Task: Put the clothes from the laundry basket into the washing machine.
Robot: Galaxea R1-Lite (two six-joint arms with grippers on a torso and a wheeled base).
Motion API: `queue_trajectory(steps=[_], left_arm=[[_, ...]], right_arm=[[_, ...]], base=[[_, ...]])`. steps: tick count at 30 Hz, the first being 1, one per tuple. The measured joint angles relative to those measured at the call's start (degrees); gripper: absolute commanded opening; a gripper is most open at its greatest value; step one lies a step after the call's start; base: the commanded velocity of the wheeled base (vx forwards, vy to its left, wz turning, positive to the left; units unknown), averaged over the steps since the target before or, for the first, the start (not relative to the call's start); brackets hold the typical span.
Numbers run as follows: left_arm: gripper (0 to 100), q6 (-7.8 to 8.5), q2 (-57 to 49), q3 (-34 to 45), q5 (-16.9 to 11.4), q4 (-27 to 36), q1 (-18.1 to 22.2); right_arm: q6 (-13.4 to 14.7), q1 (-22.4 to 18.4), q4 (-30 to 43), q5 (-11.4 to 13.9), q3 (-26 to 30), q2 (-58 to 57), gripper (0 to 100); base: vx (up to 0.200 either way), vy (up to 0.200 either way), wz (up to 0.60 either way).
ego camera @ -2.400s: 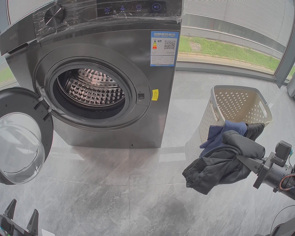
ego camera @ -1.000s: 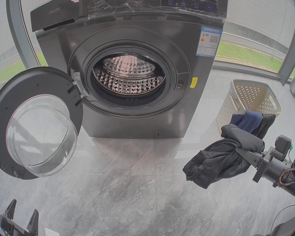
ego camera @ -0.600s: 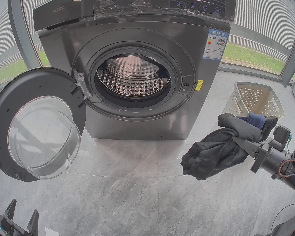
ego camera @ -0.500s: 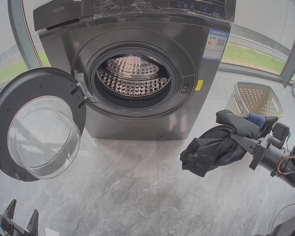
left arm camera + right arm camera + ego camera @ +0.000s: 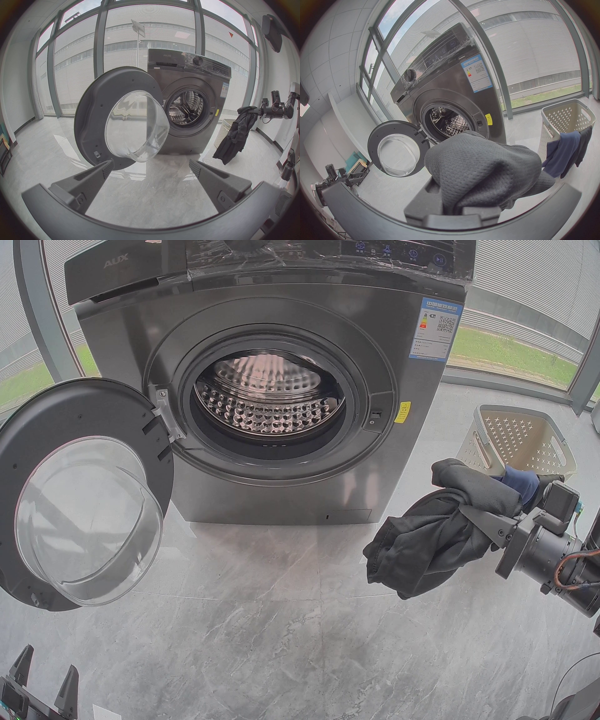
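Right gripper (image 5: pixel 484 522) clenched on dark grey garment (image 5: pixel 425 540), held high to keep trailing folds off floor (image 5: pixel 250 627). Beyond, blue garment (image 5: pixel 522 480) draped over laundry basket (image 5: pixel 519 410) rim. Washing machine (image 5: pixel 375 352) door (image 5: pixel 62 421) swung wide, drum (image 5: pixel 269 396) exposed for loading. Left gripper (image 5: pixel 150 164) spread, idle.

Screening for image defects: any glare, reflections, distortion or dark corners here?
Head view: daylight glints off the drum and door glass; the floor mirrors the washing machine. Both wrist views: fisheye-bent window frames, dark corners; right wrist view: dark garment close before the lens.
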Motion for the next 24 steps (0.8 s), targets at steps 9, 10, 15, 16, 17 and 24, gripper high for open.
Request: queue_trajectory(steps=[9,10,15,16,17,24], left_arm=[[100,0.01,0.0,0.0,0.02,0.0,-0.02],[100,0.0,0.0,0.0,0.0,0.0,-0.02],[100,0.01,0.0,0.0,0.0,0.0,0.0],[100,0.01,0.0,0.0,0.02,0.0,0.0],[100,0.0,0.0,0.0,0.02,0.0,0.02],[100,0.0,0.0,0.0,0.02,-0.02,-0.02]], right_arm=[[0.35,0.02,-0.02,-0.63,0.18,0.06,0],[0.33,0.02,0.0,-0.79,0.18,0.04,0],[0.32,0.04,-0.02,-0.94,0.13,-0.16,0],[0.32,0.06,0.0,-0.94,0.16,-0.2,0],[0.32,0.06,-0.02,-0.94,0.2,-0.22,0],[0.27,0.39,0.0,-0.96,0.46,-0.22,0]], base=[[0.0,0.0,0.0],[0.0,0.0,0.0],[0.12,0.0,0.0],[0.0,0.0,0.0],[0.0,0.0,0.0],[0.0,0.0,0.0]])
